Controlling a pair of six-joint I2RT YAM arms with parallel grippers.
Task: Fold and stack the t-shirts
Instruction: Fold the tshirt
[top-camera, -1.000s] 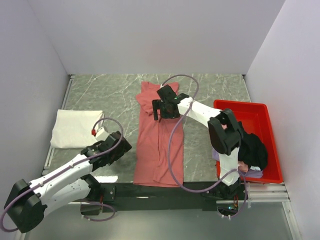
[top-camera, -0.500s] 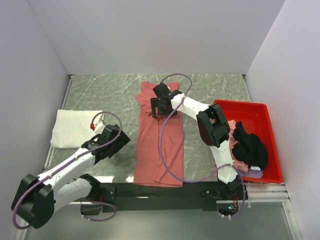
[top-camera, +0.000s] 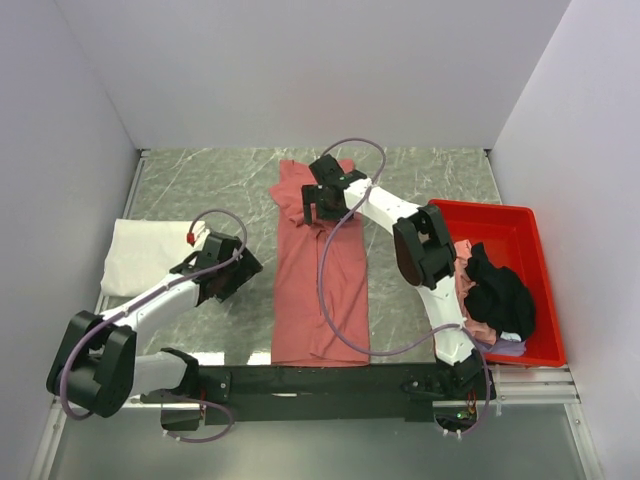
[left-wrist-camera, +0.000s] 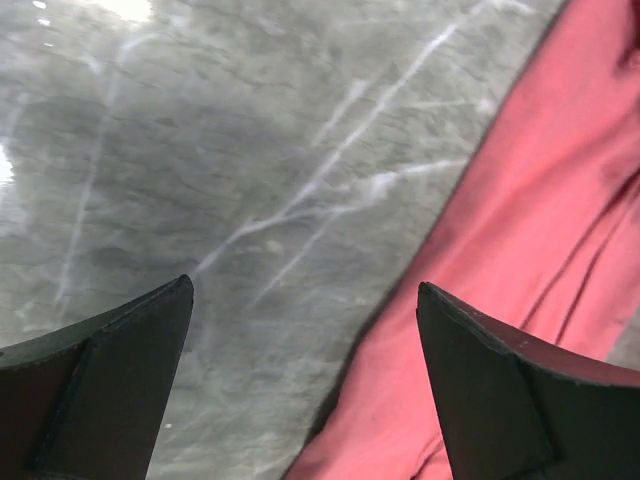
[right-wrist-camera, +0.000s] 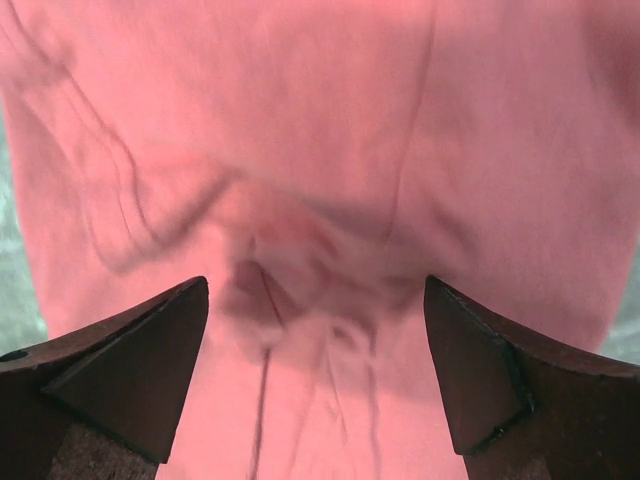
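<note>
White tee (top-camera: 150, 257) folded, frame left; dusty red tee (top-camera: 320, 285) part-folded, centre; other tees (top-camera: 500, 295) heaped in tray (top-camera: 505, 232). Left hand (left-wrist-camera: 303, 295), right hand (right-wrist-camera: 316, 290): wide, empty.

Left fingers (left-wrist-camera: 100, 385) and right fingers (right-wrist-camera: 125, 375) spread wide, both pointing downward.

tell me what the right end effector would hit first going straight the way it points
The right end effector, jaws open, points down at the dusty red t-shirt, so it would likely meet that wrinkled fabric first; how far off is unclear.
</note>
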